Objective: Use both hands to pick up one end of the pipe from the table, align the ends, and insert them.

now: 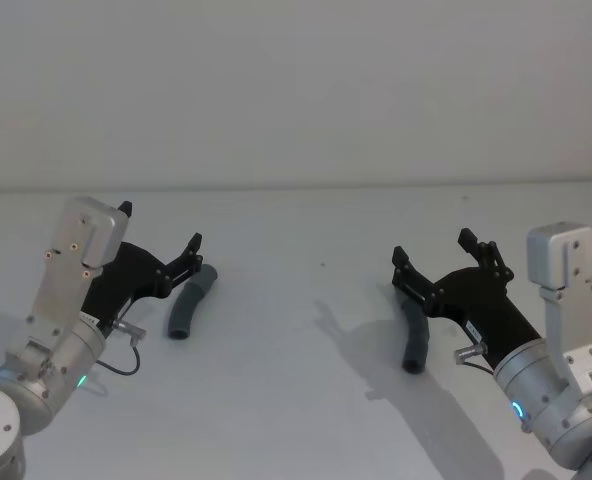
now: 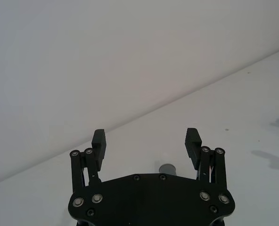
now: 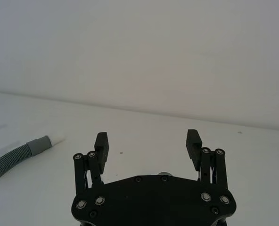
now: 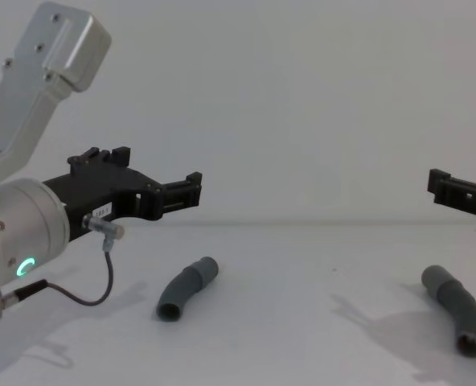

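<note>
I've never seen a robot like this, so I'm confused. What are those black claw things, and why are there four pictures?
The black claws are the robot's hands, called grippers. The left gripper and the right gripper are both open and hold nothing.

Four cameras took the pictures at one moment. One sits on the robot's head and looks down. One sits on its chest and looks across the table. One sits on each wrist and looks out past the claws.

On the white table lie two short, grey, bent tube pieces. The left pipe piece lies under the left gripper, and the right pipe piece lies under the right one. The chest picture shows both grippers up in the air, not touching the pieces.
</note>
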